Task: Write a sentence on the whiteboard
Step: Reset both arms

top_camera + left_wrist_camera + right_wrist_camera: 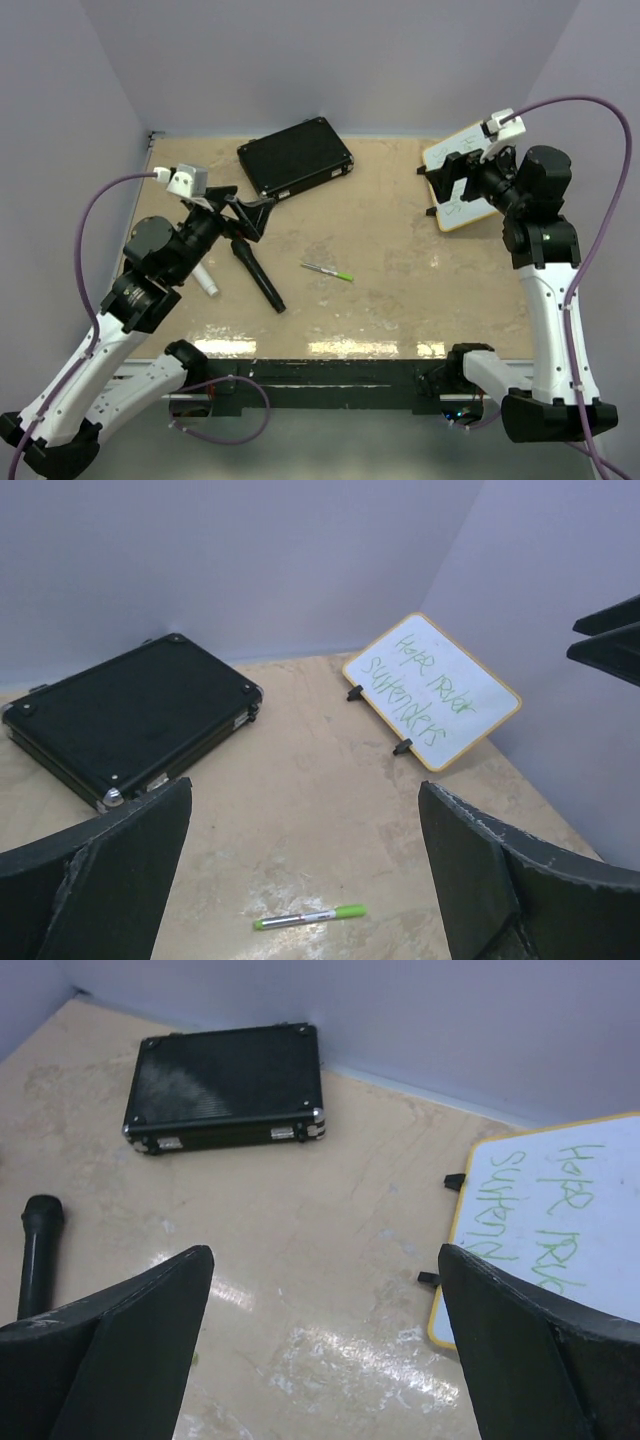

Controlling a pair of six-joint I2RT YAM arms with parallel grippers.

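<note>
Left gripper (243, 212) and right gripper (325, 1345) both spread, empty. Whiteboard (478, 716) sits upper right of the top view, green sentence (405, 695) on it. Risk: my right gripper hangs high over it, and a dip could smear the ink.

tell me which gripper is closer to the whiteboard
Right. The right gripper hangs open at the left edge of the whiteboard, with the board running under its right finger. The left gripper, also open, is far off to the board's left, near the black case.
</note>
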